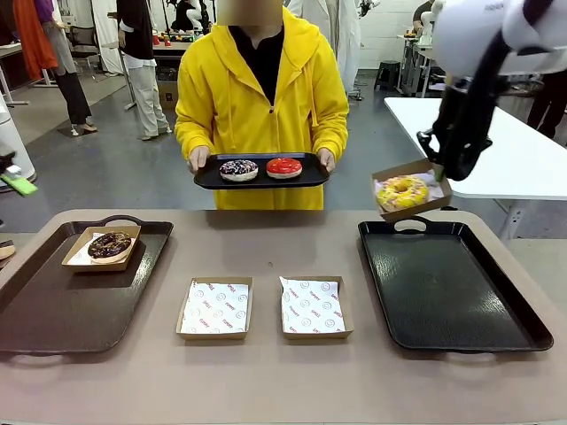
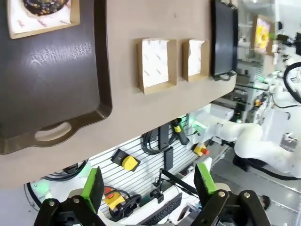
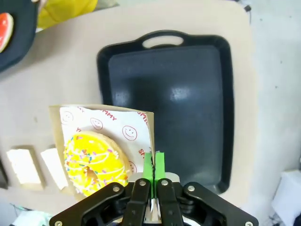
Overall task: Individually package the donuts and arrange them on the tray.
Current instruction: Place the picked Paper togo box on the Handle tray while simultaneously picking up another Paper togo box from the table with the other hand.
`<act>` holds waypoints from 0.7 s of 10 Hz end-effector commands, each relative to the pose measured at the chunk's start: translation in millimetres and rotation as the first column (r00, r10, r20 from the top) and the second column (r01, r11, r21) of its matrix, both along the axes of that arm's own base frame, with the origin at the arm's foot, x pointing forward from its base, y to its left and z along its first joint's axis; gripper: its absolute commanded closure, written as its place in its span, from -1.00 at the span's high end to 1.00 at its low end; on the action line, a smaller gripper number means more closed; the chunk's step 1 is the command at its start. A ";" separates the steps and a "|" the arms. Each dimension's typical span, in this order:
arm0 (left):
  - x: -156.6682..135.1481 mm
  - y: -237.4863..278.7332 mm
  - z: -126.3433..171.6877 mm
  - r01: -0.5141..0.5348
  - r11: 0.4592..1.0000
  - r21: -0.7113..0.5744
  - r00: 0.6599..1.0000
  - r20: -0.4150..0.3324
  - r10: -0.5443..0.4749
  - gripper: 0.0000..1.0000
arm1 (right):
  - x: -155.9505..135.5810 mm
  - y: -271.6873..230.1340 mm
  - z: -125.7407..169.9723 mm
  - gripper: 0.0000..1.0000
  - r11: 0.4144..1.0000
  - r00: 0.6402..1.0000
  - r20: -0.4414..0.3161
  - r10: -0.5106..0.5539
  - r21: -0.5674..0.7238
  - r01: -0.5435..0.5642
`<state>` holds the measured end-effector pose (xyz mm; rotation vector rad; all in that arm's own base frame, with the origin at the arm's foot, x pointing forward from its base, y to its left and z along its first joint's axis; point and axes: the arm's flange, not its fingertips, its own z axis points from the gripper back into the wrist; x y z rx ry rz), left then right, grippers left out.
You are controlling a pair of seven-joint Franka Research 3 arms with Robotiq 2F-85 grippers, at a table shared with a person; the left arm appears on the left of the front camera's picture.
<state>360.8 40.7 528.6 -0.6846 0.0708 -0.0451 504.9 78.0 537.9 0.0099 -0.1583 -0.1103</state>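
- Right gripper [image 3: 153, 165] pinches, nearly closed, the rim of the box [image 3: 55, 141]; yellow donut [image 1: 401, 192] inside, aloft near the right tray's [image 1: 461, 341] far edge.
- Left gripper [image 2: 148, 182] wide, empty.
- Dark donut [image 1: 110, 244] boxed at the left tray's [image 1: 53, 314] far edge.
- Sprinkled donut [image 1: 238, 169] and red donut [image 1: 283, 166] on the person's tray [image 1: 261, 184].

Front view: fixed at the table's [image 1: 266, 243] near edge, facing the person [image 1: 261, 97] at the far side. Left wrist view: high over the near edge, rolled, looking down past the left tray [image 2: 56, 70]. Right wrist view: close above the right tray [image 3: 178, 94], facing down. All three take in the right tray and the yellow-donut box [image 3: 55, 136].
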 end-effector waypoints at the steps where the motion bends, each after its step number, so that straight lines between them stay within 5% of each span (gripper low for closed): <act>1: -0.6 -37.6 -9.8 0.003 0.992 0.129 1.000 0.003 -0.004 1.00 | -8.2 -22.8 -18.5 -0.97 0.998 0.999 0.054 0.006 0.062 -0.009; 4: 1.7 -90.7 -32.6 0.008 0.965 0.262 0.999 0.042 -0.020 1.00 | -2.5 -51.7 -44.6 -0.97 0.998 0.996 0.091 0.019 0.058 -0.024; 7: 3.6 -134.3 -61.7 0.008 0.942 0.335 0.997 0.066 -0.032 1.00 | 22.5 -53.0 -67.3 -0.97 0.996 0.997 0.035 0.072 0.048 -0.074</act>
